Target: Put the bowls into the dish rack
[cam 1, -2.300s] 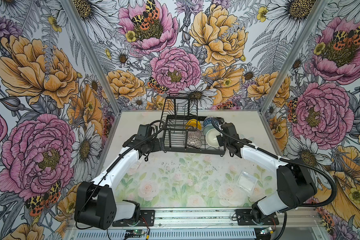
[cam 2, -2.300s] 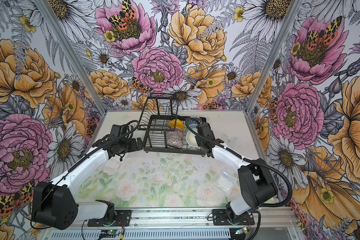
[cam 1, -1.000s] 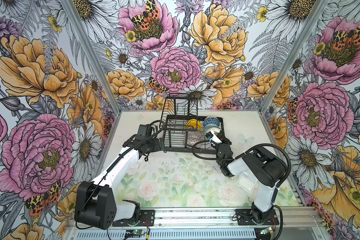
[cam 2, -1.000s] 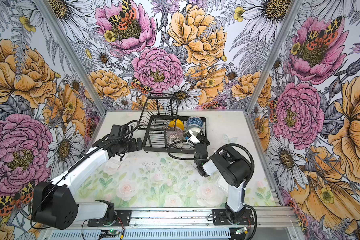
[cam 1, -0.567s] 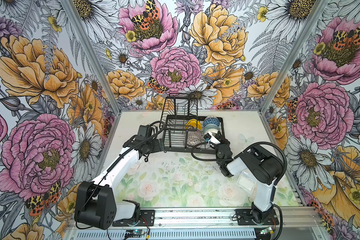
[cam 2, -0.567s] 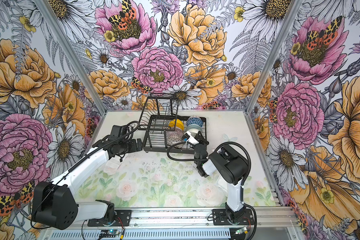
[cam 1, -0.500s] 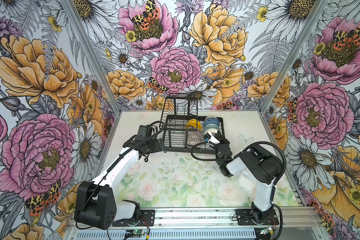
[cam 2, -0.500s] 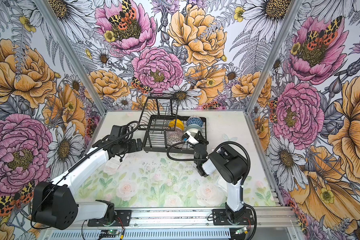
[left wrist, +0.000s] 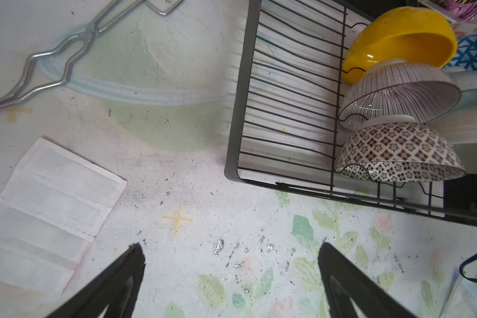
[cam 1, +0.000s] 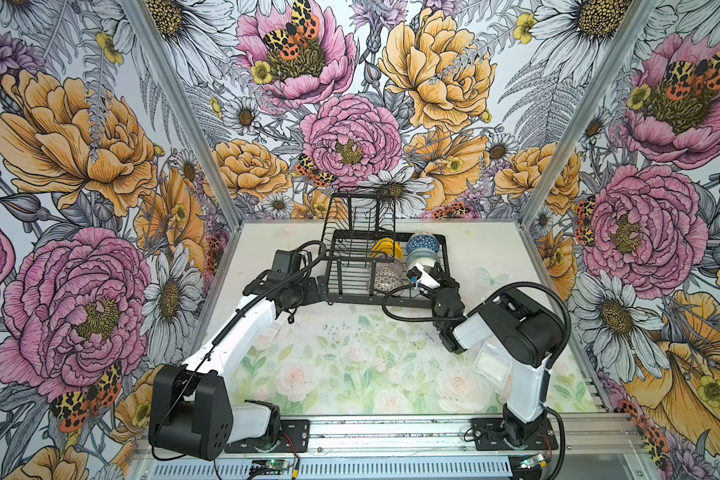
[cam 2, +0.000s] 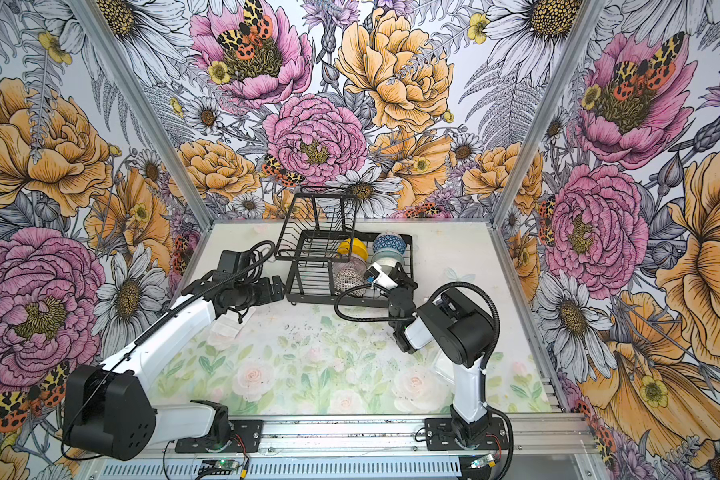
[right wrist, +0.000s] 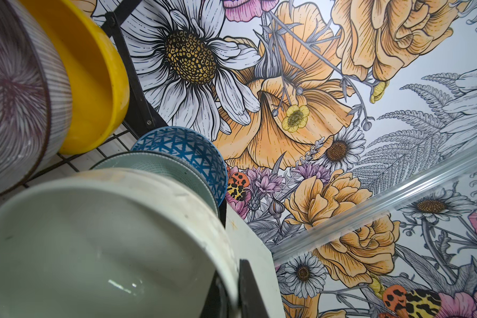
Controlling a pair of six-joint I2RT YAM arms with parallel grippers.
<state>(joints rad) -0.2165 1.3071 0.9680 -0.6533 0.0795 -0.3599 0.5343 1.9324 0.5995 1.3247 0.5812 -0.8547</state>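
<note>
The black wire dish rack [cam 1: 350, 300] [cam 2: 304, 297] stands at the back of the table. In it on edge are a yellow bowl [cam 1: 386, 249], a pink-striped bowl [left wrist: 399, 90], a brown-and-white patterned bowl [cam 1: 385, 280], a blue-patterned bowl [cam 1: 422, 244] and a pale teal bowl [right wrist: 154, 165]. My right gripper [right wrist: 232, 278] [cam 1: 420, 276] is shut on the rim of the cream bowl [right wrist: 94, 242], which leans on the teal one in the rack's right row. My left gripper [left wrist: 230, 247] [cam 1: 319, 289] hangs open and empty beside the rack's left front corner.
Thin metal tongs [left wrist: 53, 60] and a flat white packet [left wrist: 47, 209] lie on the table left of the rack. A clear square plastic tub [cam 1: 493, 361] sits at the front right, partly behind my right arm. Flowered walls close three sides.
My right arm has folded, its elbow swinging in toward the middle, while the gripper stayed shut on the cream bowl at the rack. Over the last second almost nothing moved. The left arm is still.
</note>
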